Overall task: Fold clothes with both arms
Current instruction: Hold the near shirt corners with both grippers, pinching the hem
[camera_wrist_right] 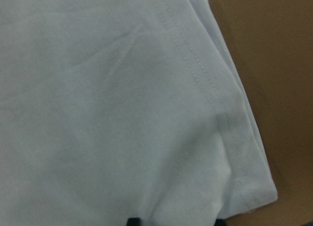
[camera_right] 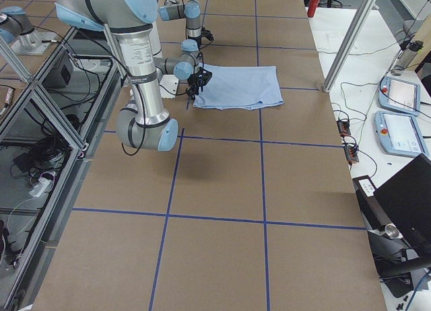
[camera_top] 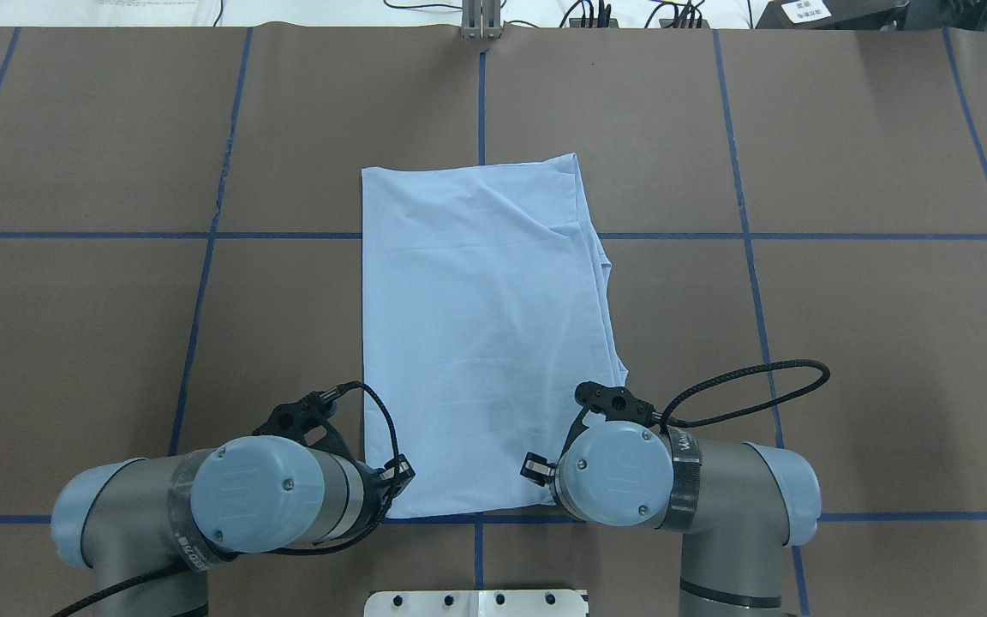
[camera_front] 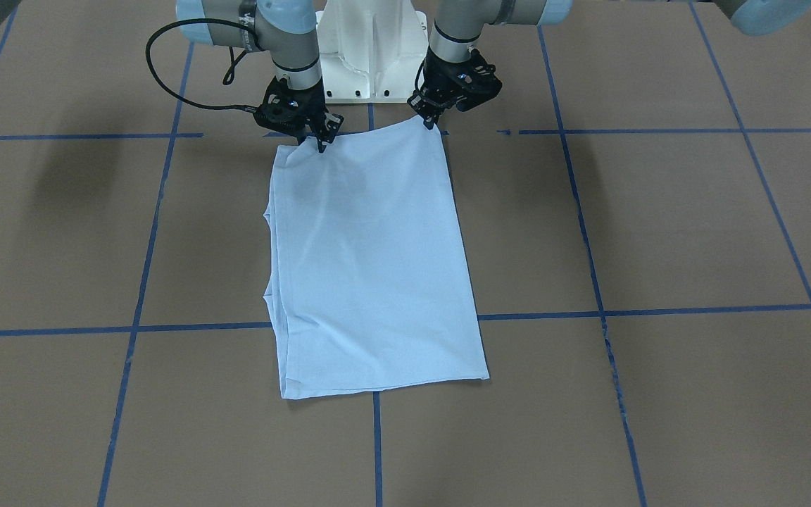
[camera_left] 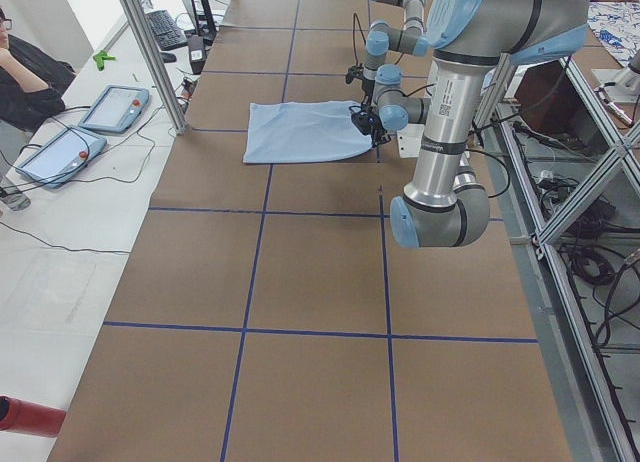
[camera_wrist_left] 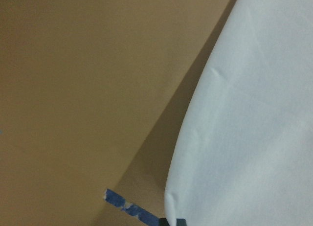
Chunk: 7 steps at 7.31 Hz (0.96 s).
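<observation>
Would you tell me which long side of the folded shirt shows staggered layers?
The side of the shirt by the right gripper: layers stagger there; the opposite side is one straight edge.

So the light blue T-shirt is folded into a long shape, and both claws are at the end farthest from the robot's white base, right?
Not quite. The left claw and right claw are at the T-shirt's end nearest the white base, one by each corner. The exterior front-facing view shows it. The T-shirt is indeed folded long.
</observation>
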Available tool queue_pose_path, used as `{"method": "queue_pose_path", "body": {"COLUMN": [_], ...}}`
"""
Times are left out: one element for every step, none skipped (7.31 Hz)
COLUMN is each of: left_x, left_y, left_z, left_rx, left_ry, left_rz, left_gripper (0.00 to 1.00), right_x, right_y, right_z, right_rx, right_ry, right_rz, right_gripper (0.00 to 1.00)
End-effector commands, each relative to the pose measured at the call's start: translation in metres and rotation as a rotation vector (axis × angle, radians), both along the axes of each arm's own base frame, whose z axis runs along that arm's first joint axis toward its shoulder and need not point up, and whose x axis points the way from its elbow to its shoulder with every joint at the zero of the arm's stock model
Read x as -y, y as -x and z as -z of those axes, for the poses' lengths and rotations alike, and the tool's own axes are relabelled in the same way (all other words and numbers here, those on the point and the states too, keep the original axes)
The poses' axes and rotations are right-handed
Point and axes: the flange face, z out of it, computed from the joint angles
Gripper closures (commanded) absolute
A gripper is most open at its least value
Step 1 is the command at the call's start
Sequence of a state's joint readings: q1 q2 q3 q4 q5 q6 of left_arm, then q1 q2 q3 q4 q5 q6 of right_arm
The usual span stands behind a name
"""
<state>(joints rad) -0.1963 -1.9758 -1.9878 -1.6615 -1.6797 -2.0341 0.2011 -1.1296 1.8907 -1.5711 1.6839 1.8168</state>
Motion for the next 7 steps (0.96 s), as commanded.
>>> {"method": "queue_pose_path", "body": {"left_x": [0.0003,-0.0003,-0.0001,-0.0001,-0.0001,-0.0001,-0.0001], "left_y": [-0.0014,-0.0031,-0.0041,-0.0041,-0.0041,-0.0038,-0.0042], "left_z": [-0.0007,-0.0024,0.0005,0.0003,0.0003,0.0018,0.0012], "left_rx": [0.002,0.004,0.0,0.002,0.002,-0.001,0.0], "left_ry": [0.0,0.001,0.0,0.0,0.0,0.0,0.0], "left_rz": [0.0,-0.002,-0.002,-0.002,-0.002,-0.002,-0.002], "left_gripper": [1.0,1.0,1.0,1.0,1.0,1.0,1.0], "right_x": [-0.0013,-0.001,-0.0006,-0.0004,-0.0003,-0.0012,-0.0012], "right_y": [-0.0012,-0.0004,-0.0006,-0.0004,0.0,0.0003,0.0001], "right_z": [0.004,0.0027,0.0017,0.0026,0.002,0.002,0.0035], "right_rx": [0.008,0.004,0.002,0.004,0.002,0.002,0.005], "right_ry": [-0.001,-0.001,-0.004,-0.004,0.004,0.006,0.005], "right_rz": [0.001,0.0,-0.003,-0.005,-0.014,-0.013,-0.013], "right_gripper": [0.98,1.0,1.0,1.0,1.0,1.0,1.0]}}
